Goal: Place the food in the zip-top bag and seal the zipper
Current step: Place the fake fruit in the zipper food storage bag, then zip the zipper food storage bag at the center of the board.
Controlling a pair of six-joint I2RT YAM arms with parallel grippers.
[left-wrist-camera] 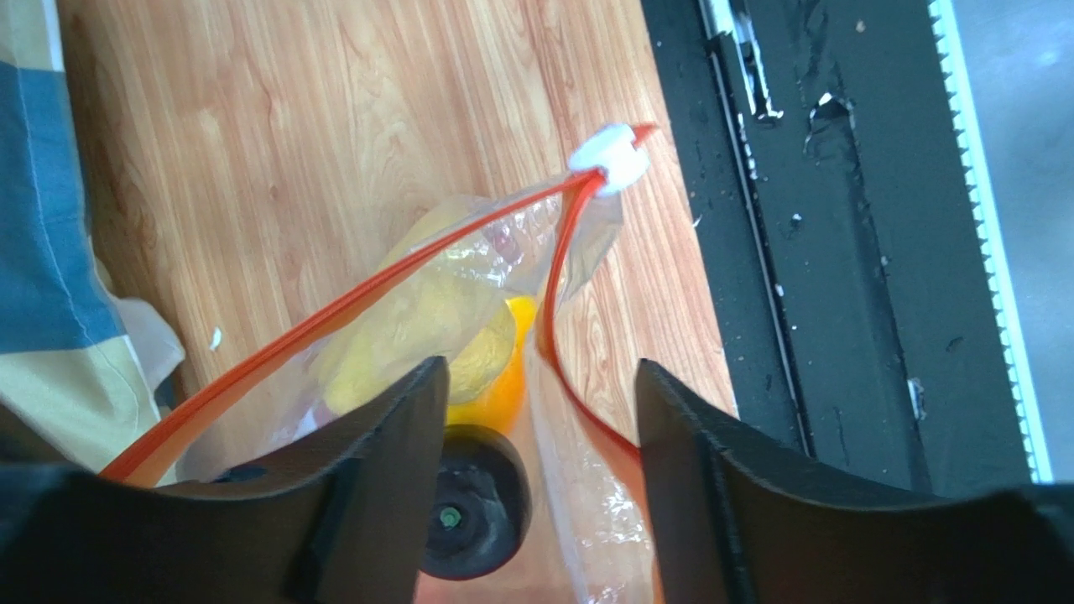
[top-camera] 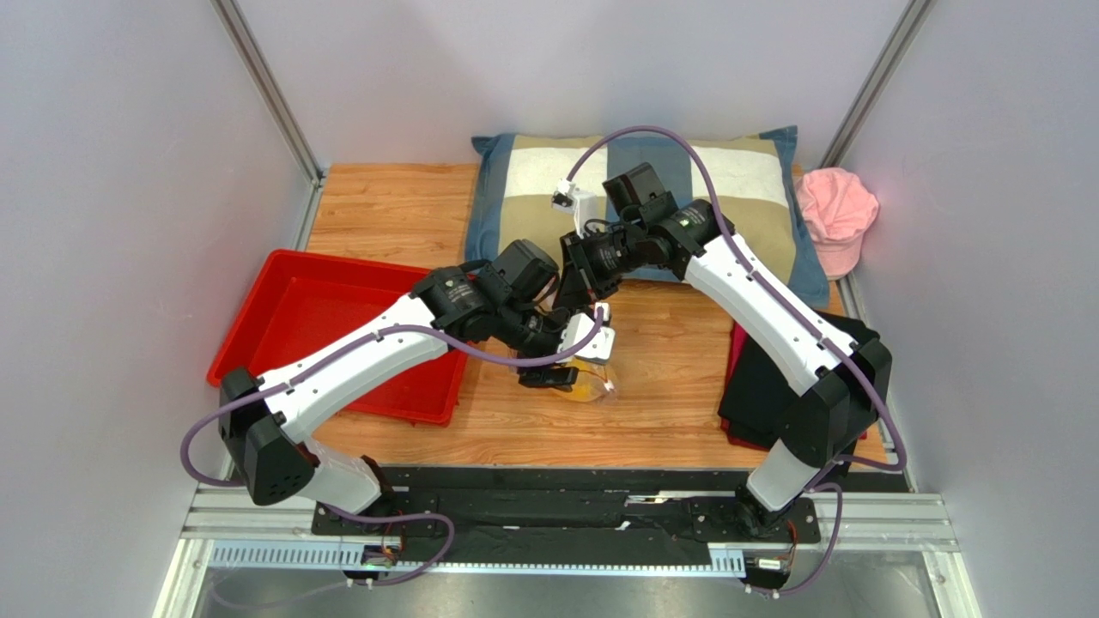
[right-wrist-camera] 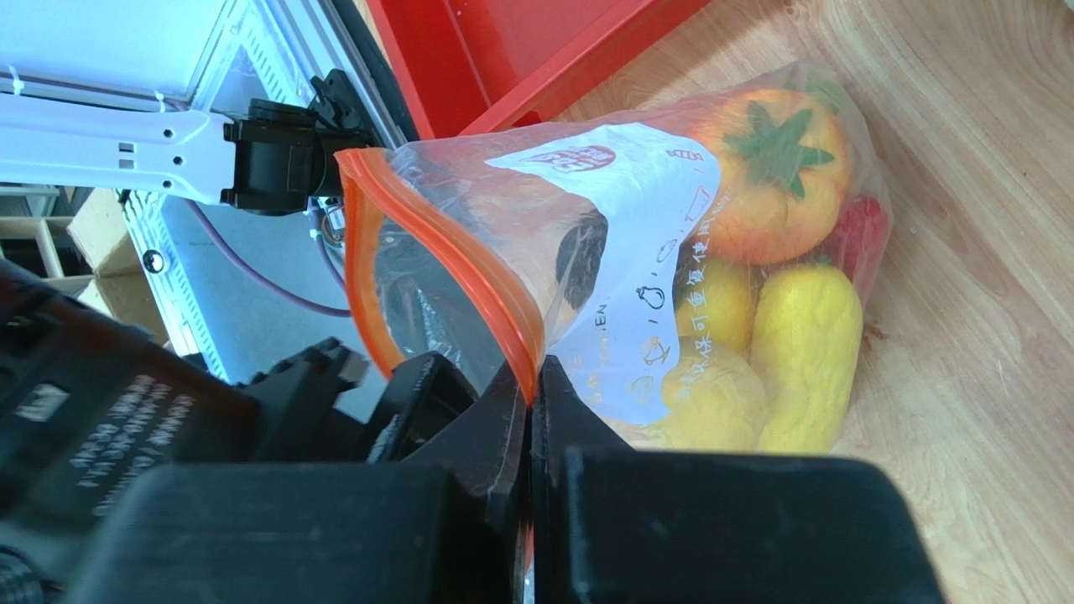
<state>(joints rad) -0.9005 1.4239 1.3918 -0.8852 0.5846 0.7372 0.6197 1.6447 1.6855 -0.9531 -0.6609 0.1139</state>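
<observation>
A: How is the right gripper set?
B: It is pressed together on the orange-red zipper strip, seemingly so the clear crinkly plastic zip-top bag is held up.
A: And the left gripper?
B: It is spread astride the open mouth. The yellow and orange toy food is seen inside, and the white slider tab is found beyond, toward the near edge.
</observation>
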